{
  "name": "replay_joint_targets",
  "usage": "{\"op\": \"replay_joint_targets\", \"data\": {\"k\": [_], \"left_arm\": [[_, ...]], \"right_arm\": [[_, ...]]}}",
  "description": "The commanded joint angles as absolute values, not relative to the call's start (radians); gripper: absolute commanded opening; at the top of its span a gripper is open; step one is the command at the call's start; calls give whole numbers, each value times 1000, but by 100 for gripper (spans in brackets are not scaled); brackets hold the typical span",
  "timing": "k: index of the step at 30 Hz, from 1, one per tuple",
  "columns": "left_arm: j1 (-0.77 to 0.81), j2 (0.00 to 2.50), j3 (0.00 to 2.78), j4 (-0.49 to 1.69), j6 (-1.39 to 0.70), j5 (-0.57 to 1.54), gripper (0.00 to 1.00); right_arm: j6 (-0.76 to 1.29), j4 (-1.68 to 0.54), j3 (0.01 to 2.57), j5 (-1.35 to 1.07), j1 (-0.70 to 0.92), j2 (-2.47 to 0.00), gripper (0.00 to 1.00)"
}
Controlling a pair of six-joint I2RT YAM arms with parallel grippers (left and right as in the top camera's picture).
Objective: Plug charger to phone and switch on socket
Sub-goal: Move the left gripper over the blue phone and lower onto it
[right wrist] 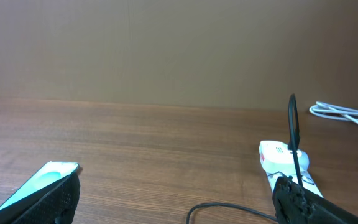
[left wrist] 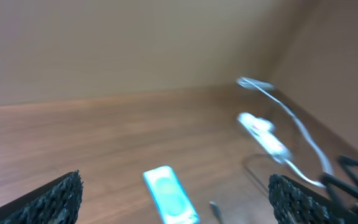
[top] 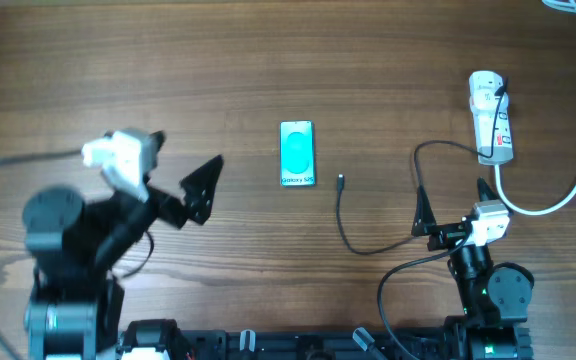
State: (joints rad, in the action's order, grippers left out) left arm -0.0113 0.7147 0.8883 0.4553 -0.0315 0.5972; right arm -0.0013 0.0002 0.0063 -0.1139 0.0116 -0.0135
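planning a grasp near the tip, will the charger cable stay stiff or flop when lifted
Probably floppy: the charger is thin and lies in loose curves on the table, so its tip would likely droop when lifted. Likely light too. Its other end seems to sit in the socket, so a hard pull might drag that strip.

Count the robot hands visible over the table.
2. The left hand hovers left of the phone; the right hand is near the socket, beside the charger.

The charger (top: 340,208) lies between phone (top: 297,153) and socket (top: 490,130).
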Motion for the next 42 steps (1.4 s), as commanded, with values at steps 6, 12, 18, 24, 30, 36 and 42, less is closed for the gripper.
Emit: {"op": "replay_joint_targets", "data": {"k": [6,12,18,24,30,36,42], "left_arm": [[79,1006,979,476,-226,605,100],[286,1224,1217,722,-323,194,100],[377,1687,1781,1216,-353,18,100],[424,1935,1898,1242,-353,122,100],[467,2017,1898,1235,-409,130,100],[513,2092,1898,1223,-507,33,100],[506,2127,1958,1283,-501,39,99]], "right_arm": [[7,5,5,-102,16,-7,100],[7,5,5,-102,16,-7,100],[7,5,5,-102,16,-7,100],[7,5,5,-102,16,-7,100],[7,5,5,-102,16,-7,100],[7,5,5,-102,16,-7,100],[7,5,5,-102,16,-7,100]]}}
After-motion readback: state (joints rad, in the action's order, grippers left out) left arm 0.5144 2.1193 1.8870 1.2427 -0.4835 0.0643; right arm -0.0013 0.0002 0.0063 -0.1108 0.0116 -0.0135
